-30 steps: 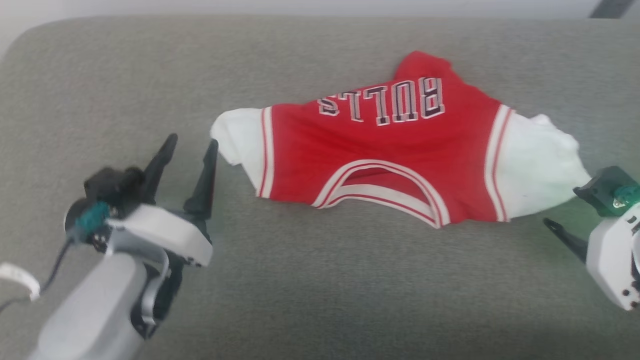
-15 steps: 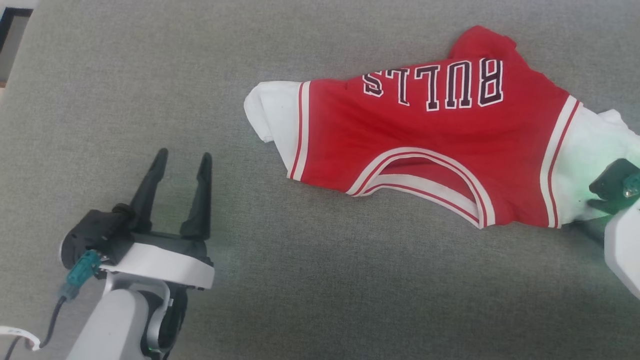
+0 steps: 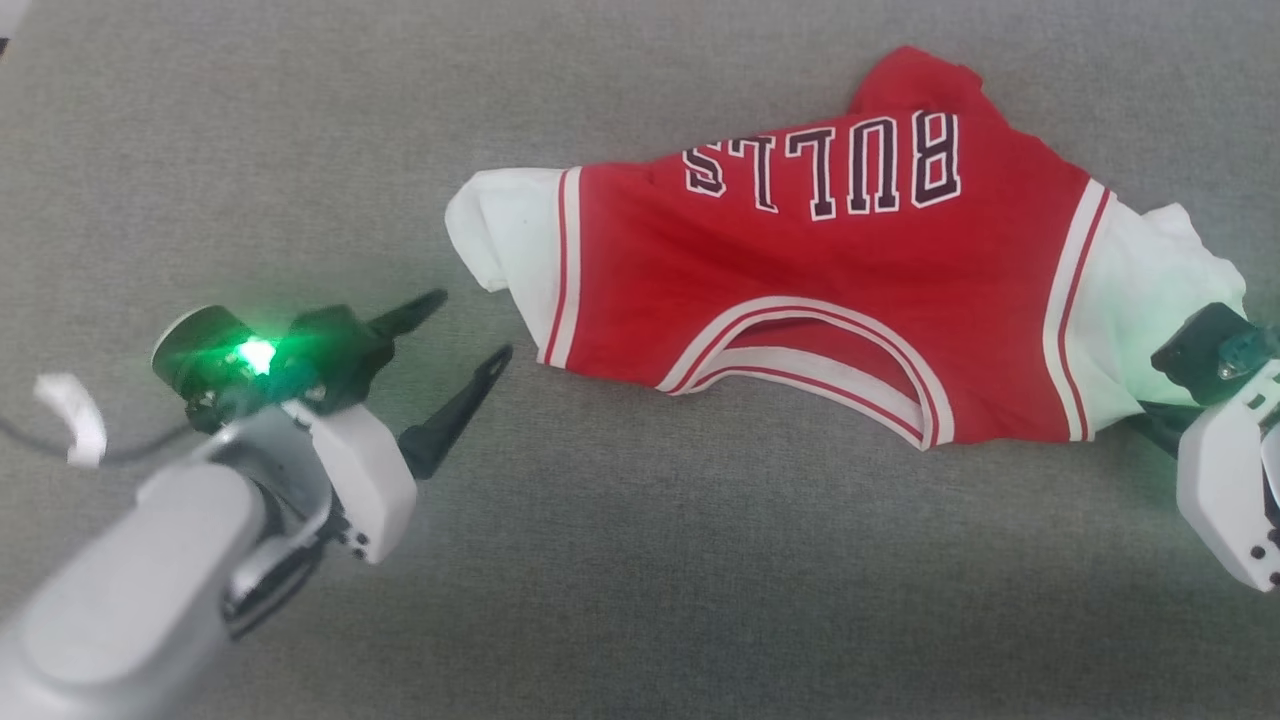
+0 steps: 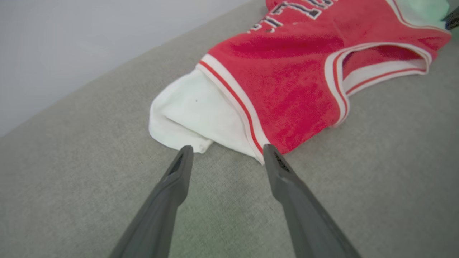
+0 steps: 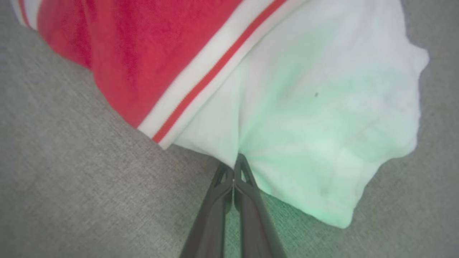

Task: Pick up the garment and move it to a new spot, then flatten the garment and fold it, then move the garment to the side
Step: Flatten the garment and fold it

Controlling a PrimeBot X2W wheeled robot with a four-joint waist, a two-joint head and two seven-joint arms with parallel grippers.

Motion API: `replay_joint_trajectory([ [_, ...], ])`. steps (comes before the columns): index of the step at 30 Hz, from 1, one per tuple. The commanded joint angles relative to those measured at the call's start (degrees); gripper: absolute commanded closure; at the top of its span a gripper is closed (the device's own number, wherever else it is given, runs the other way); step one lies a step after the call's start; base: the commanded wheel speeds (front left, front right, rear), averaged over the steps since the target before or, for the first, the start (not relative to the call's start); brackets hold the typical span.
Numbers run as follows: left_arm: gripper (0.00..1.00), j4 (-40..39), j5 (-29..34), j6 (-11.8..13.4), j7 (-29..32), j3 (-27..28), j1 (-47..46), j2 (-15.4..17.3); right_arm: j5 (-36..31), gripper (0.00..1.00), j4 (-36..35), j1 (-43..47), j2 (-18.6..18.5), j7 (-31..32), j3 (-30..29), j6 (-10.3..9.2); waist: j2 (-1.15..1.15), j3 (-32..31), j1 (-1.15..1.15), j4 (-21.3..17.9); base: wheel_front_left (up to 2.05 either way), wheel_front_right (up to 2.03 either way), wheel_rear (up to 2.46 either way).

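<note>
garment [image 3: 800, 300] lies crumpled on grey cushion [image 3: 640, 600], right gripper [image 5: 235, 163] fingers shut pinching its white edge, left gripper [image 4: 226, 150] fingers wide open, empty, just short of its opposite white end; thin one-sided pinch could slip or bunch cloth when lifted

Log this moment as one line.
right gripper: shut on red jersey, white end | left gripper: open, near opposite white end | support: grey fabric surface

The red Bulls jersey [image 3: 800, 290] lies rumpled on grey upholstery [image 3: 640, 580], lettering side up. Its white sleeves show at both ends.
</note>
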Motion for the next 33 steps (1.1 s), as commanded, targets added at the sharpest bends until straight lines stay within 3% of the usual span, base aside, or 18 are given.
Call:
replay_joint_trajectory([
  [1, 0.00, -0.4, -4.5, 0.0, 3.7, -5.5, -4.1, 3.8, 0.3, 1.00, 0.6, 0.2, 0.7, 0.8, 1.2, 0.03, 0.00, 0.7, 0.00, -0.5, 0.00, 0.00, 0.00],
  [6, 0.00, -1.0, -14.2, 0.0, 9.9, -22.5, -18.0, 10.3, 0.4, 1.00, 0.6, -1.6, 1.4, 1.1, 1.8, 0.02, 0.00, 2.5, 0.00, -1.6, 0.00, 0.00, 0.00],
  [11, 0.00, 2.7, -16.6, -0.1, 9.1, -35.2, -29.2, 10.5, 0.4, 1.00, 1.0, -2.5, 1.4, 1.1, 2.0, -0.08, 0.00, 4.0, 0.00, -2.2, 0.00, 0.00, 0.00],
  [16, 0.00, 5.6, -13.3, -0.1, 8.6, -38.1, -33.2, 8.5, 0.2, 1.00, 1.0, -3.4, 1.7, 1.2, 2.1, -0.14, 0.00, 5.5, 0.00, -2.9, 0.00, 0.00, 0.00],
  [20, 0.02, 4.4, -10.3, -0.1, 13.4, -38.2, -30.9, 8.0, -0.2, 1.00, 0.6, -3.9, 2.2, 1.3, 2.4, -0.26, 0.00, 6.6, 0.00, -3.7, 0.00, 0.00, 0.00],
  [27, 0.05, 3.6, -10.7, -0.1, 19.0, -38.8, -29.0, 8.5, -0.6, 1.00, 0.4, -4.7, 3.0, 1.3, 2.8, -0.29, 0.00, 7.7, 0.00, -4.5, 0.00, 0.00, 0.00],
  [28, 0.15, 3.3, -11.1, -0.1, 19.7, -38.9, -28.8, 8.4, -0.7, 1.00, 0.3, -4.9, 3.1, 1.2, 2.9, -0.29, 0.00, 7.9, 0.00, -4.6, 0.00, 0.00, 0.00],
  [29, 0.52, 3.2, -11.5, -0.1, 20.4, -39.0, -28.6, 8.3, -0.8, 1.00, 0.2, -5.0, 3.2, 1.1, 2.9, -0.29, 0.00, 8.0, 0.00, -4.6, 0.00, 0.00, 0.00],
  [30, 0.56, 3.2, -11.5, -0.1, 21.2, -39.1, -28.6, 8.2, -0.9, 1.00, 0.1, -5.1, 3.4, 0.9, 2.9, -0.30, 0.00, 8.2, 0.00, -4.7, 0.00, 0.00, 0.00],
  [32, 1.00, 3.7, -12.5, -0.1, 22.2, -39.1, -28.7, 7.8, -1.0, 1.00, -0.1, -5.4, 3.6, 0.7, 2.9, -0.30, 0.00, 8.3, 0.00, -4.8, 0.00, 0.00, 0.00],
  [33, 1.00, 4.0, -12.9, -0.1, 22.6, -39.1, -28.8, 7.7, -1.1, 1.00, -0.1, -5.5, 3.7, 0.3, 2.8, -0.30, 0.00, 8.4, 0.00, -4.9, 0.00, 0.00, 0.00],
])
